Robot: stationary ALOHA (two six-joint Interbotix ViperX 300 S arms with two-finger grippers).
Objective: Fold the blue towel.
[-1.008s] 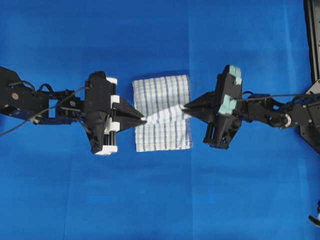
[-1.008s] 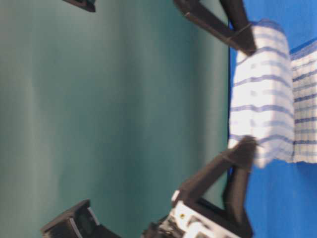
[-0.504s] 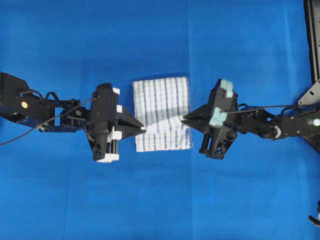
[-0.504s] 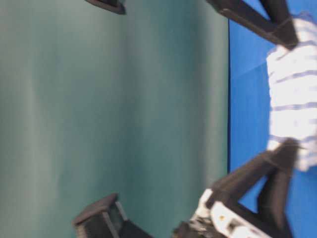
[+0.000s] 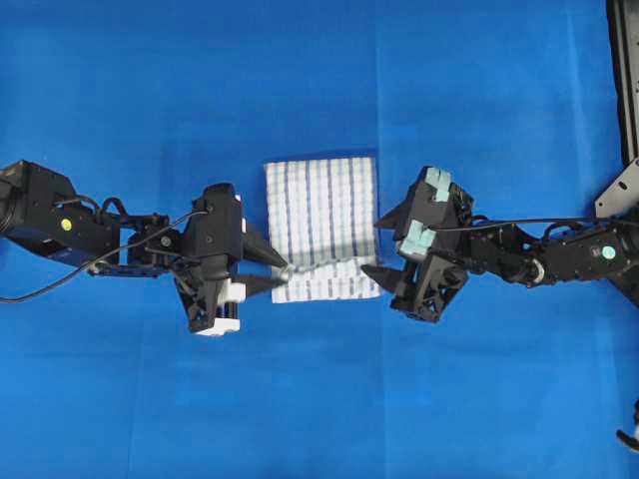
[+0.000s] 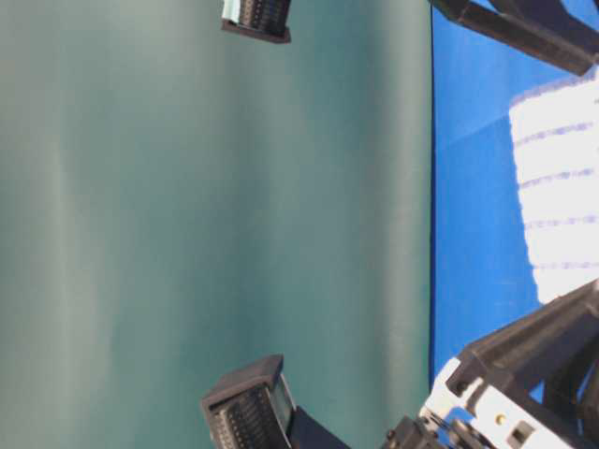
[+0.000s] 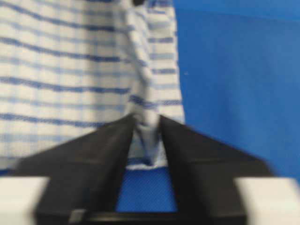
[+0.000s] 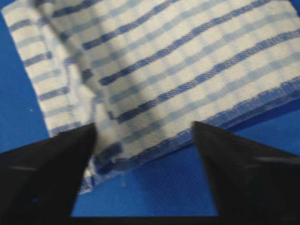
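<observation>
We see the blue towel (image 5: 321, 229) lying flat in the middle of the blue table cover (image 5: 319, 80). It is white with thin blue stripes, and it looks loosely folded over. We think it is soft, light and floppy, so it will bend and wrinkle when pulled. The good places to hold it are the corners and the sewn edges.

Our left gripper (image 5: 279, 271) lies low at the towel's near left corner and points across at it. Its jaws are partly open, and a little ridge of cloth stands between them. We cannot tell if they pinch it.

Our right gripper (image 5: 377, 244) lies low at the near right edge and points back the other way. Its jaws are wide open and hold nothing.
</observation>
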